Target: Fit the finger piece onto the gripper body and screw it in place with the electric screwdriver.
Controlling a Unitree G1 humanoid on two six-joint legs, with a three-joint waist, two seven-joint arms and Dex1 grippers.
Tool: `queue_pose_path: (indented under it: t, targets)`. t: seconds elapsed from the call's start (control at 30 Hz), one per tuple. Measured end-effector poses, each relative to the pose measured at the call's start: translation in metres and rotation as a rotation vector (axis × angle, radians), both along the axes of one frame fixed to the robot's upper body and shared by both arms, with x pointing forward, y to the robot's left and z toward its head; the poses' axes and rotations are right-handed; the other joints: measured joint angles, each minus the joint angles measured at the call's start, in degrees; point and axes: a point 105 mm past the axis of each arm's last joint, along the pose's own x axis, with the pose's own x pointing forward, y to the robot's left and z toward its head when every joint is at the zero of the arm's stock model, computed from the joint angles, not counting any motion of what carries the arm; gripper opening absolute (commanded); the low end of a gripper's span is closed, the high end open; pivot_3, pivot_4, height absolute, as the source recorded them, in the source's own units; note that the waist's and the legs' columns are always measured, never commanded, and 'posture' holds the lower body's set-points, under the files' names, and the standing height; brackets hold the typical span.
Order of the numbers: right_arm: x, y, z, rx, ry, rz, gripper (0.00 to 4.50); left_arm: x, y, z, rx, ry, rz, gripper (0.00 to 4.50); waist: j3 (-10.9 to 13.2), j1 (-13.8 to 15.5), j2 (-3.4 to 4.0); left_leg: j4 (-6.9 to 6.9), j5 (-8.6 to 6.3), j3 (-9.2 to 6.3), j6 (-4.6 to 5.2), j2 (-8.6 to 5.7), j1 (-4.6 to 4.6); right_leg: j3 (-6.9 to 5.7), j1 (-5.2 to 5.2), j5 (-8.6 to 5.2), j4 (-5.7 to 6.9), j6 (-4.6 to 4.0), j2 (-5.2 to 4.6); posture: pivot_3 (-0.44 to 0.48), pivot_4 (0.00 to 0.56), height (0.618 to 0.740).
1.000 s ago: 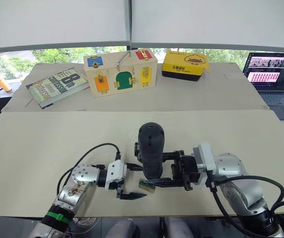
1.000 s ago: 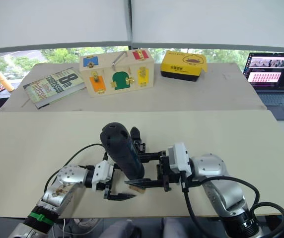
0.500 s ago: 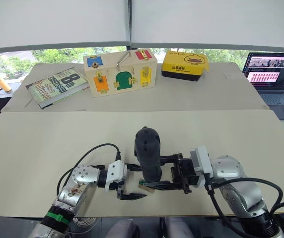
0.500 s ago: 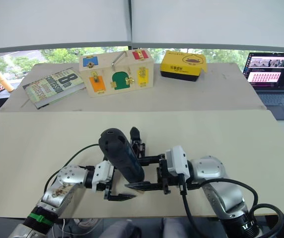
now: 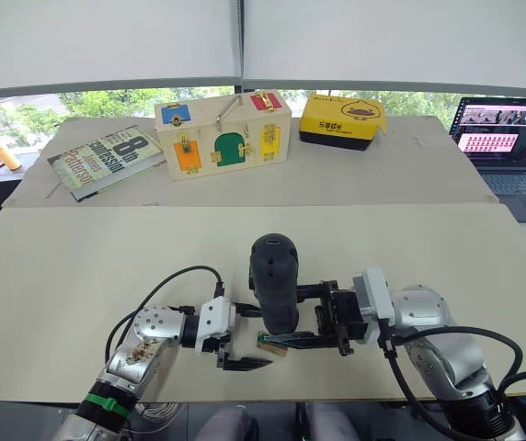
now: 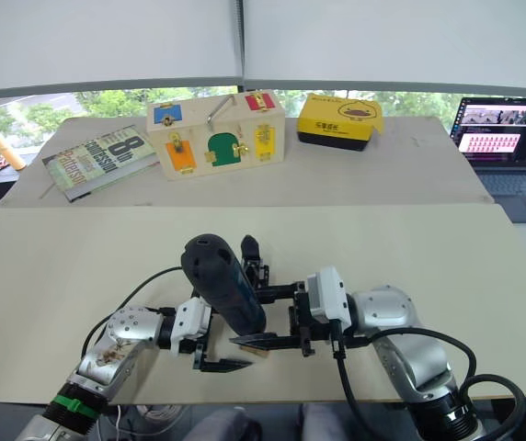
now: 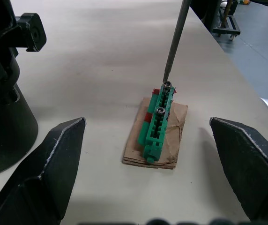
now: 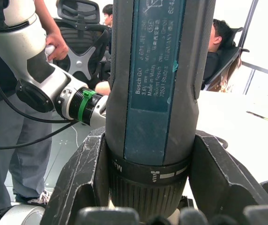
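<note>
Black fingers of the left gripper [image 7: 148, 140] stand spread around a green screw strip [image 7: 156, 123] at the table's near edge, where the right gripper [image 5: 314, 323] clamps the upright electric screwdriver [image 5: 275, 280], with the gripper body [image 6: 252, 266] just behind.

Silver arms, white wrists, black cables, black-fingered left claw [image 5: 245, 346].

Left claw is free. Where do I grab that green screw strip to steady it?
Probably pinch the green strip across its long sides at the end away from the bit, coming in low from the left claw's side. It is narrow, lies flat on tan card, and the electric screwdriver's bit stands on the other end's screw.
</note>
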Motion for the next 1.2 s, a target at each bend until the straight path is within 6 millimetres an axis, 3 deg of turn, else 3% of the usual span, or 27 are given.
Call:
queue_pose_path:
  t: [1.2]
  targets:
    - [-0.0008, -0.0002, -0.0081, -0.01, 0.031, 0.008, 1.95, -0.0008, 0.0006, -0.0004, -0.001, 0.001, 0.009, 4.5, 0.0, -0.1, 0.0, -0.01, 0.0, 0.0, 0.0, 0.01, 0.01, 0.01, 0.0, 0.0, 0.0, 0.0, 0.01, 0.0, 0.15, 0.74]
